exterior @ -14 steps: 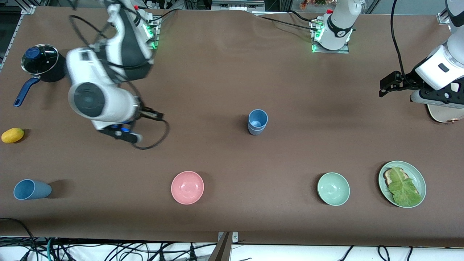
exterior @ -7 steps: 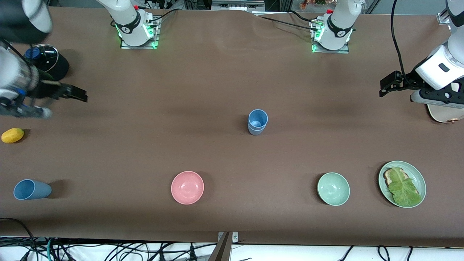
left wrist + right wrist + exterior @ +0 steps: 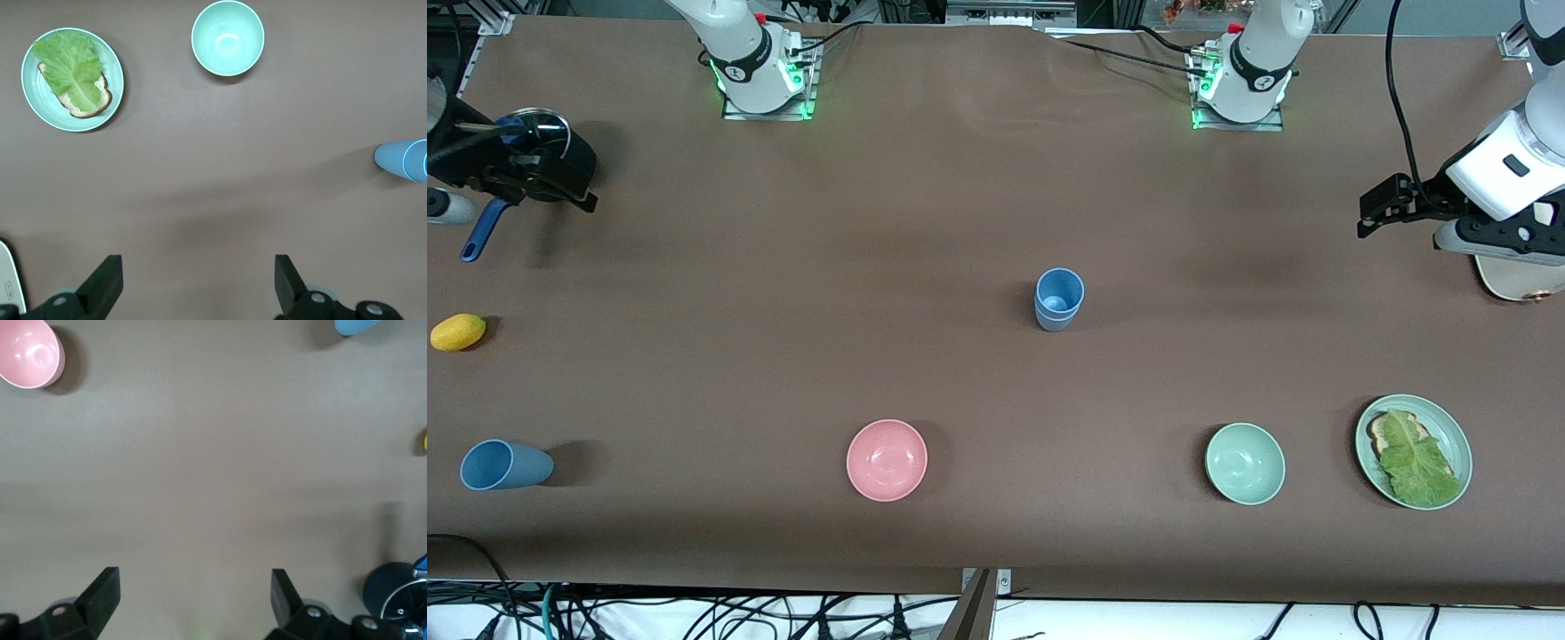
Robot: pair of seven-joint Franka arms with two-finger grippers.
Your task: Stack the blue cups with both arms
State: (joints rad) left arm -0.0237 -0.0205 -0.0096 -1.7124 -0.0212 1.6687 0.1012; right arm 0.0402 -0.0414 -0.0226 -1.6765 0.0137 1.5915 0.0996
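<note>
Two blue cups stand stacked upright in the middle of the table, the brighter one inside the duller one. The stack also shows in the left wrist view. A third blue cup lies on its side near the front edge at the right arm's end, and shows in the right wrist view. My right gripper is open and empty over the black pot; its own view shows bare table between the jaws. My left gripper waits open and empty at the left arm's end.
A pink bowl, a pale green bowl and a green plate with bread and lettuce lie along the front. A lemon lies at the right arm's end. A pale flat object lies under the left arm.
My right arm has swung away from the middle of the table to its own end, over the pot. The left arm and the cups have not moved.
</note>
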